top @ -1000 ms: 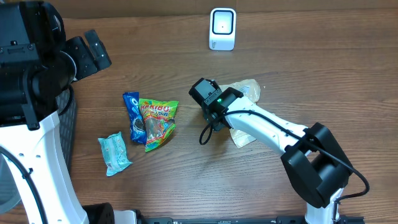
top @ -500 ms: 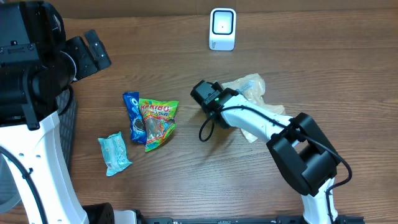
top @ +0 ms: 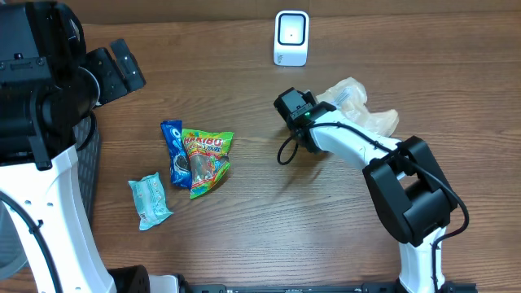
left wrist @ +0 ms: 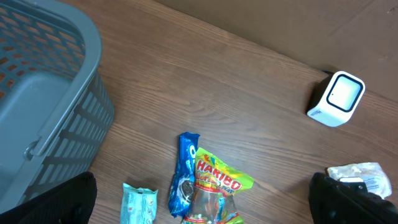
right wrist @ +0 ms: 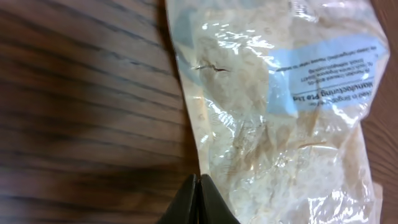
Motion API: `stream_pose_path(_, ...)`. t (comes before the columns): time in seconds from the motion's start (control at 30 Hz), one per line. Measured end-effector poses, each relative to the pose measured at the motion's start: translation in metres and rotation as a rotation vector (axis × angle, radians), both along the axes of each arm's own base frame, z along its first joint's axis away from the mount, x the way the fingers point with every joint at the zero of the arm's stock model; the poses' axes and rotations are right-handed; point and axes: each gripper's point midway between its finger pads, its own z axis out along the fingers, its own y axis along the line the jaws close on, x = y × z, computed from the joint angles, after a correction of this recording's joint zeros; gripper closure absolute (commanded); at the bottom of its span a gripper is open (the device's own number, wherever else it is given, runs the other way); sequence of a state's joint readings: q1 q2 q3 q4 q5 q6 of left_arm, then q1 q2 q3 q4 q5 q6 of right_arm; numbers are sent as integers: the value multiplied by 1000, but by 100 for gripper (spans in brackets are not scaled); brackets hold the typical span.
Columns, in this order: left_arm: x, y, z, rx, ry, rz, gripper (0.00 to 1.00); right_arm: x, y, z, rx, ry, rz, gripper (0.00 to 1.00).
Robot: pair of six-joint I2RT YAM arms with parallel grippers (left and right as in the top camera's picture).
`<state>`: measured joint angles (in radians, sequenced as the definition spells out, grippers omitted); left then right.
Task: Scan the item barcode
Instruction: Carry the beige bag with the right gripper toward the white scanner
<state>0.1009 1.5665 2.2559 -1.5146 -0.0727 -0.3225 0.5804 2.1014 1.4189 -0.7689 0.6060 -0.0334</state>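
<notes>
Grip closed beside the clear bag [top: 362,106] near the tabletop's middle.
I see my left gripper [top: 119,68] spread wide by the left edge; in front of the scanner [top: 291,38] and a little to the right, my right gripper [right wrist: 196,200] is shut beside the bag's rim.

Overhead cam is sitting right above the worktop [top: 244,244] and staring straight down, taking in the whole spread from a fair way up. Left wrist cam is hanging high over the left side, tilting down and looking across toward the far edge. It's catching the grey basket [left wrist: 43,93] close by, plus the snack packs [left wrist: 211,186], white scanner [left wrist: 336,98] and clear bag [left wrist: 357,173] that overhead is also showing. Right wrist cam is peering along the right end effector [right wrist: 198,200], practically nose-to-plastic with that bag, which is filling most of its frame.
</notes>
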Motion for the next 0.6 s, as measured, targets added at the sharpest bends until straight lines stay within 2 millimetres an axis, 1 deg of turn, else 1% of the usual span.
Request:
stream_pose_path(0.1, 0, 0, 0, 0, 0, 0, 0, 2, -2, 6, -54, -36, 4, 96)
stream_pose_path(0.13, 0, 0, 0, 0, 0, 0, 0, 5, -1, 13, -95, -77, 11, 86)
stream_pose_path(0.17, 0, 0, 0, 0, 0, 0, 0, 7, 0, 16, -110, -99, 14, 64)
stream_pose_path(0.2, 0, 0, 0, 0, 0, 0, 1, 14, 7, 24, -135, -151, 33, 47)
stream_pose_path(0.23, 0, 0, 0, 0, 0, 0, 0, 19, 15, 31, -144, -198, 50, 41)
stream_pose_path(0.27, 0, 0, 0, 0, 0, 0, 0, 22, 21, 36, -152, -222, 67, 38)
stream_pose_path(0.3, 0, 0, 0, 0, 0, 0, 0, 28, 35, 43, -154, -260, 110, 36)
stream_pose_path(0.33, 0, 0, 0, 0, 0, 0, 0, 29, 42, 45, -158, -264, 140, 36)
stream_pose_path(0.4, 0, 0, 0, 0, 0, 0, 1, 31, 47, 46, -154, -268, 166, 31)
stream_pose_path(0.47, 0, 0, 0, 0, 0, 0, 0, 38, 46, 47, -150, -273, 179, 28)
stream_pose_path(0.5, 0, 0, 0, 0, 0, 0, 0, 41, 42, 47, -148, -269, 178, 24)
stream_pose_path(0.53, 0, 0, 0, 0, 0, 0, 0, 43, 38, 46, -149, -260, 178, 22)
stream_pose_path(0.6, 0, 0, 0, 0, 0, 0, 0, 46, 26, 42, -148, -228, 171, 17)
